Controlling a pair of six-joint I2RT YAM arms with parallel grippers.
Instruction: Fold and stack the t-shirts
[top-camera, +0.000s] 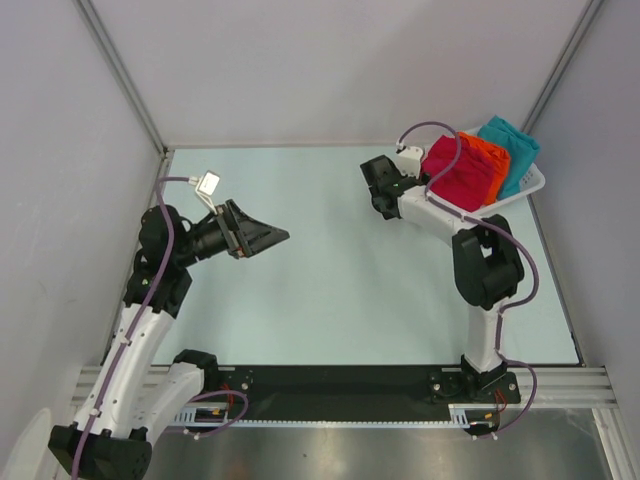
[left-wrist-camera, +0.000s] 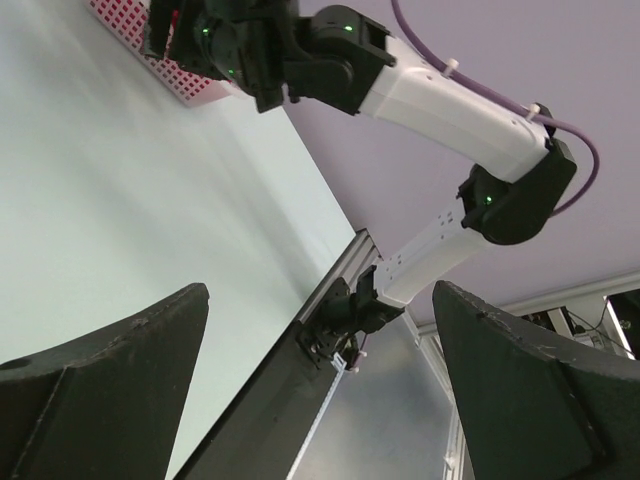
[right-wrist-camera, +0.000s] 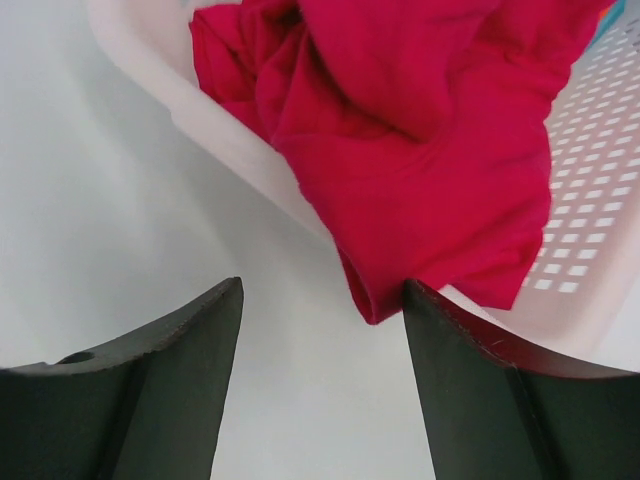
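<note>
While the crimson t-shirt (right-wrist-camera: 430, 170) is drooping over the basket (right-wrist-camera: 590, 190) rim, the right claw (right-wrist-camera: 322, 300) is hovering released just before it, the left claw (top-camera: 272, 237) gaping well apart.

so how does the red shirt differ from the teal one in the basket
The red t-shirt sits at the basket's left end, drooping over its rim; the teal t-shirt sits at the right end. Red is nearest the right hand; teal farthest. Both are crumpled, unfolded.

Probably a robot lab cell: grey panel walls (top-camera: 330, 70), aluminium rail (top-camera: 560, 384), pale table (top-camera: 330, 290).
</note>
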